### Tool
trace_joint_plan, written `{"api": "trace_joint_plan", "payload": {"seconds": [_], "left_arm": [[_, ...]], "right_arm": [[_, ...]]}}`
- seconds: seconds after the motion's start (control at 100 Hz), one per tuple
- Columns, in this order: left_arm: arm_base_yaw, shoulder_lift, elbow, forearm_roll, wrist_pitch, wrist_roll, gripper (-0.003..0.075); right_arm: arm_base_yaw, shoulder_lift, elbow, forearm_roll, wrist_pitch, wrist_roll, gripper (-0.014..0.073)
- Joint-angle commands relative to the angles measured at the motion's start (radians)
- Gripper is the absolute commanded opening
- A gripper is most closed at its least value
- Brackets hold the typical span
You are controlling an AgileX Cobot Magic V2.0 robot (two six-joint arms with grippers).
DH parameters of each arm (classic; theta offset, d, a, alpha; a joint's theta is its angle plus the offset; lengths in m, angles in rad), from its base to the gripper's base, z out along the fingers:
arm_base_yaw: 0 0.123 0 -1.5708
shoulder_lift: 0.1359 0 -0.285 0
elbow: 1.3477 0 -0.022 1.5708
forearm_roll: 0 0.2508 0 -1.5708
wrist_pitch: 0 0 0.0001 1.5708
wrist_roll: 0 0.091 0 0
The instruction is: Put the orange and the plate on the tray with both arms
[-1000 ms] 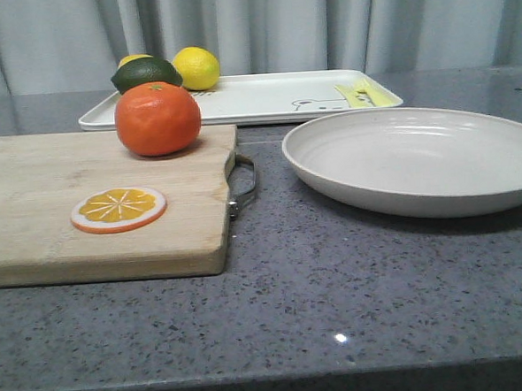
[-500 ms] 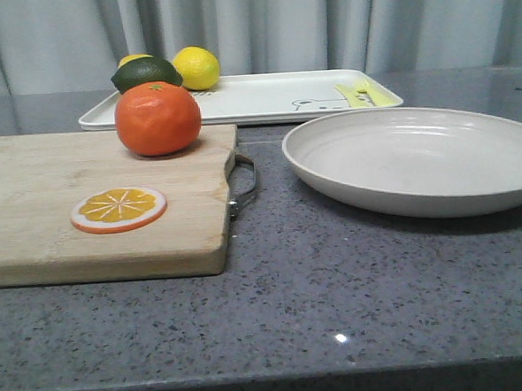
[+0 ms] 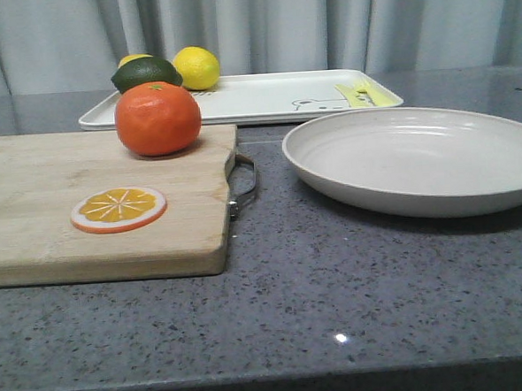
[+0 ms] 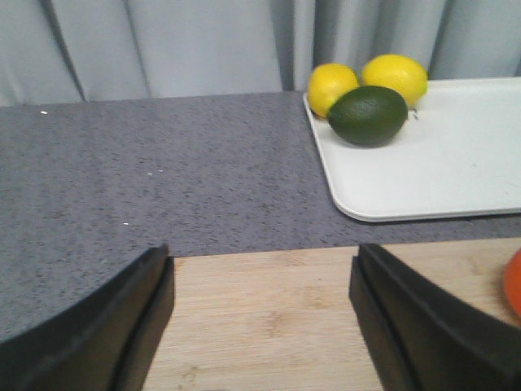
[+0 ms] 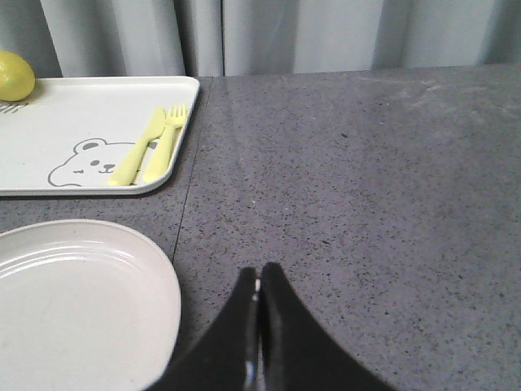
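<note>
The orange (image 3: 158,118) sits on the far right part of a wooden cutting board (image 3: 40,209); a sliver of it shows in the left wrist view (image 4: 514,283). The off-white plate (image 3: 418,159) lies on the counter at the right; it also shows in the right wrist view (image 5: 77,301). The white tray (image 3: 264,98) with bear drawing lies behind; it shows in both wrist views (image 4: 456,163) (image 5: 49,130). My left gripper (image 4: 260,269) is open and empty over the board, away from the orange. My right gripper (image 5: 260,277) is shut and empty beside the plate's rim.
Two yellow lemons (image 3: 196,67) (image 4: 394,77) and a dark green avocado (image 3: 146,74) sit at the tray's left end. A yellow-green fork and knife lie at its right end. An orange slice (image 3: 118,209) lies on the board. Grey curtains hang behind the counter.
</note>
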Motion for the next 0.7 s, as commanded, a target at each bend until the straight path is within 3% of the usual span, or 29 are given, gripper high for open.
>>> {"api": "trace_joint_plan", "payload": {"seconds": [0.0,0.13,0.47,0.69], "left_arm": [[-0.053,0.055,-0.074,-0.01,-0.041,-0.012,0.056],[-0.119,0.165,-0.173,-0.056,0.084,-0.012,0.0627],[-0.251,0.46,-0.513,-0.16,0.39,-0.012,0.0626],[-0.314,0.605,-0.69,-0.163,0.509,-0.012,0.0622]], "right_arm": [[-0.006,0.007,-0.035,-0.015,-0.082,-0.009,-0.0059],[-0.006,0.007,-0.035,-0.015,-0.082,-0.009,-0.0059],[-0.006,0.007,-0.035,-0.015,-0.083,-0.009,-0.0059],[-0.006,0.007,-0.035,-0.015,-0.083,-0.009,-0.0059]]}}
